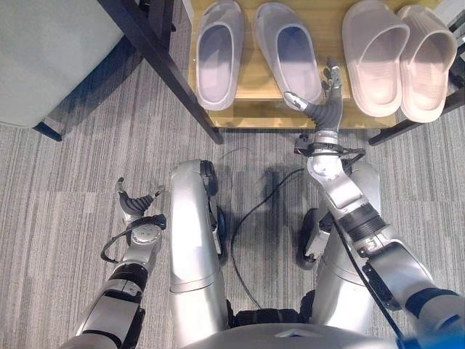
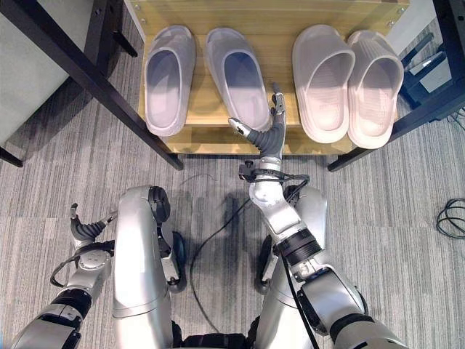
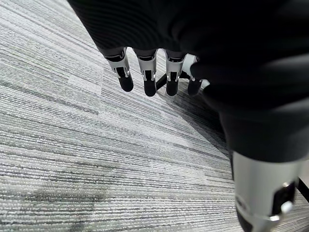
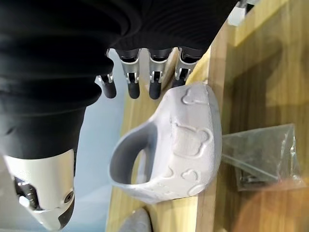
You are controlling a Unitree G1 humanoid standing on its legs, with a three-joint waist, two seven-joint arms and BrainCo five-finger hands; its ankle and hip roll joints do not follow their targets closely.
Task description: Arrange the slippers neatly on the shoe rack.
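Observation:
Two lavender-grey slippers [image 1: 216,54] [image 1: 287,51] lie toes away from me on the wooden rack shelf [image 1: 254,98], with a gap between them. Two pinkish-beige slippers [image 1: 374,58] [image 1: 425,65] lie close together to their right. My right hand [image 1: 327,105] is raised at the shelf's front edge, just right of the second grey slipper's heel, fingers straight and open, holding nothing. Its wrist view shows that grey slipper [image 4: 174,145] past the fingertips [image 4: 153,84]. My left hand [image 1: 138,206] hangs low over the carpet at the left, open, fingers [image 3: 147,72] relaxed.
The rack's black frame bars [image 1: 167,62] slant down at the left, and another leg [image 2: 378,138] stands at the right. A grey piece of furniture [image 1: 51,51] sits far left. A small clear bag of hardware [image 4: 263,157] lies on the shelf. Striped grey carpet [image 3: 72,145] covers the floor.

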